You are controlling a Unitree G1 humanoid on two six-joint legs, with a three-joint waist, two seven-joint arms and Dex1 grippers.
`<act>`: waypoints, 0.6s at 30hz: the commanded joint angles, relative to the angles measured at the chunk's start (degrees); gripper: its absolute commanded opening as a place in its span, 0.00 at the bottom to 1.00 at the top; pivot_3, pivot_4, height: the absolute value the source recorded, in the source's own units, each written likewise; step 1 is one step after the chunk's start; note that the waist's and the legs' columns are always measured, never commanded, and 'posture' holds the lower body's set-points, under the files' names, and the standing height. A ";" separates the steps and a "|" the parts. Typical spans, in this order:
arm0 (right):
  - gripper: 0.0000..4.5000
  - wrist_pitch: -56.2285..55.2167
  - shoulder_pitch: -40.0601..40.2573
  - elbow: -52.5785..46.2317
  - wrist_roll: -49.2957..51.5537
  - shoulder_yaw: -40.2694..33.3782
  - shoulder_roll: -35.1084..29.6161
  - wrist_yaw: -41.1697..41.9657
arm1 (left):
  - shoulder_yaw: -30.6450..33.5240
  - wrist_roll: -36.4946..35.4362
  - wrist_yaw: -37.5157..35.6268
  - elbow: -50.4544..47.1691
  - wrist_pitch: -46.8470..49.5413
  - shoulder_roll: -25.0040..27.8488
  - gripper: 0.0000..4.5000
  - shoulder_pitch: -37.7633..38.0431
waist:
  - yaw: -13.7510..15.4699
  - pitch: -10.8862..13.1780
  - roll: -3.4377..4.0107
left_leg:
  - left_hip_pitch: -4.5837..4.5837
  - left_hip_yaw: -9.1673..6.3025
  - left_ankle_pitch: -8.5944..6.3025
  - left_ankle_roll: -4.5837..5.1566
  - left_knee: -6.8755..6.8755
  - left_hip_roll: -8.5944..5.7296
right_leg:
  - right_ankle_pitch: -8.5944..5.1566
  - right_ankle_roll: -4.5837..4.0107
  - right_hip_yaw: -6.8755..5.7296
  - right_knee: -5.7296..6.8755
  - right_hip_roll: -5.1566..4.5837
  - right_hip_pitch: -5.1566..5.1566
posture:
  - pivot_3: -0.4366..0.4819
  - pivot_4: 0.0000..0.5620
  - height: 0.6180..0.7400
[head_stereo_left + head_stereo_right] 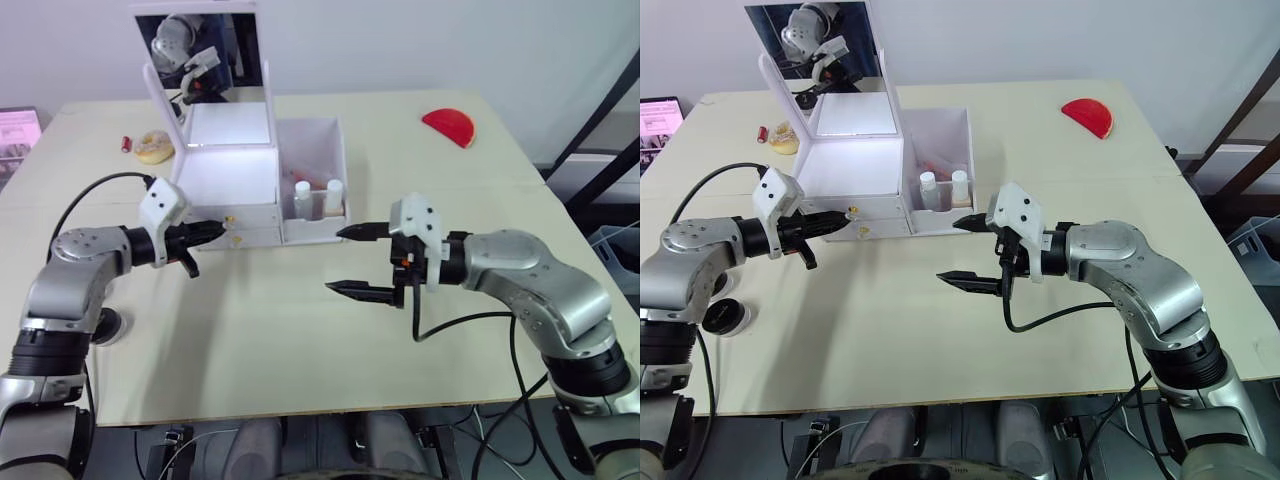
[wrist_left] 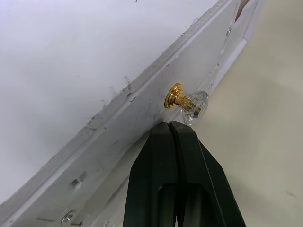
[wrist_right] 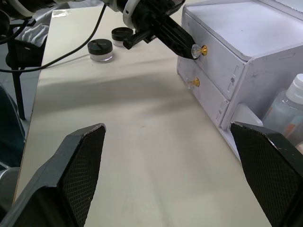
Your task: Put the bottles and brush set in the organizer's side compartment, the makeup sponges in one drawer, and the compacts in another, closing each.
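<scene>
The left gripper [image 1: 212,232], fingers pressed together, has its tip right at the upper drawer knob [image 2: 187,101] on the white organizer [image 1: 230,180]; the knob sits just beyond its tip. The right gripper [image 1: 352,260] hangs spread wide and empty, farther off; bottles [image 1: 317,197] stand in the side compartment.

We count one organizer [image 1: 240,180] with two drawer knobs [image 3: 202,49] and two bottles [image 1: 302,198] in its side compartment, two compacts [image 3: 101,49], one sponge [image 1: 154,146] and two red objects [image 1: 449,125].

White organizer [image 1: 232,180] (gold knob [image 2: 176,97]); red object [image 1: 449,125].
</scene>
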 commanded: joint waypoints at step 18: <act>1.00 -0.26 -0.25 -2.35 1.02 -2.77 -1.27 0.60 | 10.45 -10.14 -3.55 -14.36 9.98 6.23 0.01 5.53 | -0.24 0.06 -0.08 | -0.08 -0.02 0.00 0.00 -0.15 0.00 | 0.04 0.04 -0.01 -0.04 0.00 -0.10 | 0.48 0.27 1.00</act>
